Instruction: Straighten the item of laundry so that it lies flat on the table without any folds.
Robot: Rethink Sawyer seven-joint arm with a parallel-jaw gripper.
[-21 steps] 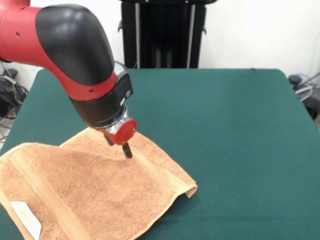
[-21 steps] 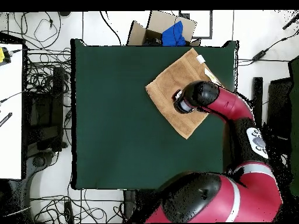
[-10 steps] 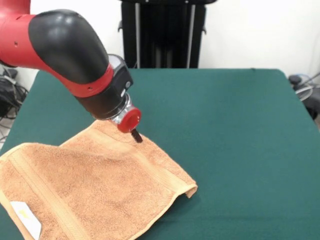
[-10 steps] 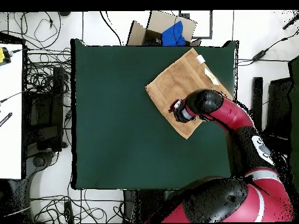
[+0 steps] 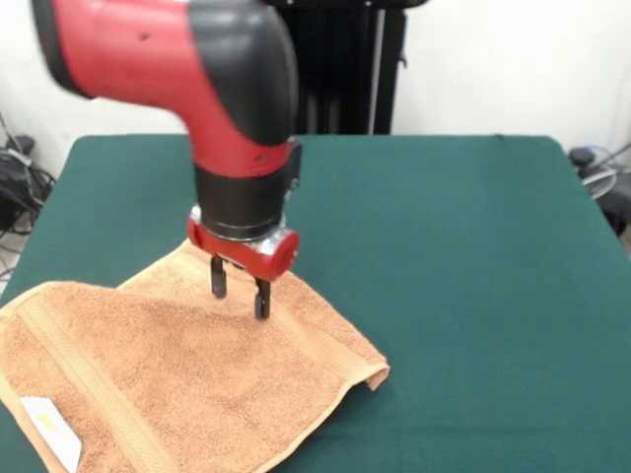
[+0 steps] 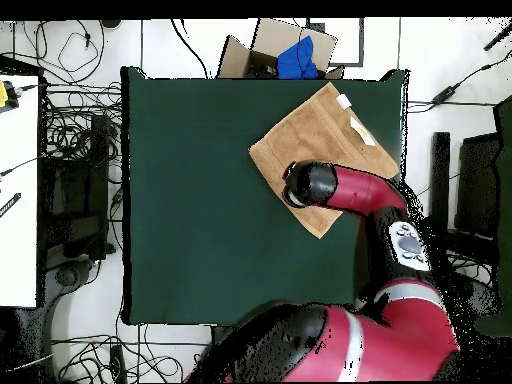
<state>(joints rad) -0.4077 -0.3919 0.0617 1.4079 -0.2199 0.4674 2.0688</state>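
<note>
Since the earlier frame, the gripper (image 5: 239, 295) has turned vertical. Fingers apart, it hovers over the towel (image 5: 177, 370) on the table (image 5: 444, 246).

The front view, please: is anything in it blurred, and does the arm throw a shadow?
Front view: the arm's upper casing looks smeared by motion, the towel and the gripper stay crisp; only faint shade under the gripper. Overhead view: even light, no glare on the table.
</note>
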